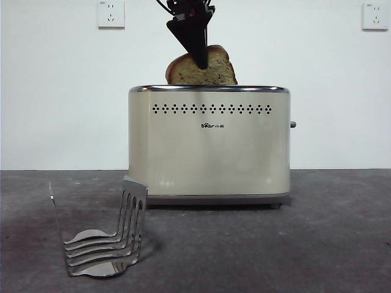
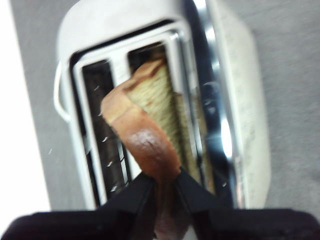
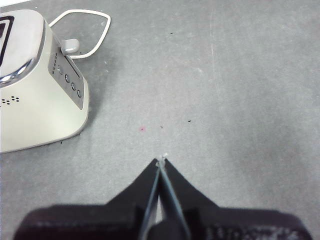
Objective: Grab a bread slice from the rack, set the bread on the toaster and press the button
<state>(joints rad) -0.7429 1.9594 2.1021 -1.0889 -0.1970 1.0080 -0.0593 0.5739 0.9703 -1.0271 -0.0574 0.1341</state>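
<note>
The surface (image 1: 342,244) is dark grey, and on it the toaster (image 1: 209,143) stands broadside to the front view, its two slots running along its length. My left pincer (image 2: 161,187) hangs right above it, clenched on the crust of the bread (image 1: 217,68). The slice hangs edge-down, its long axis in line with the slots, its lower end at the mouth of the nearer slot; how far it has gone in I cannot tell. The farther slot looks empty. I judge the coming move to be straight down, keeping the slice square to that opening, then letting go.

The rack (image 1: 105,235) sits low at the near left, with no bread in it.

The button (image 1: 292,124) juts from the toaster's right end. My right pincer (image 3: 161,162) waits over bare surface to that side, jaws pressed together on nothing, and is the nearer one for the press.
</note>
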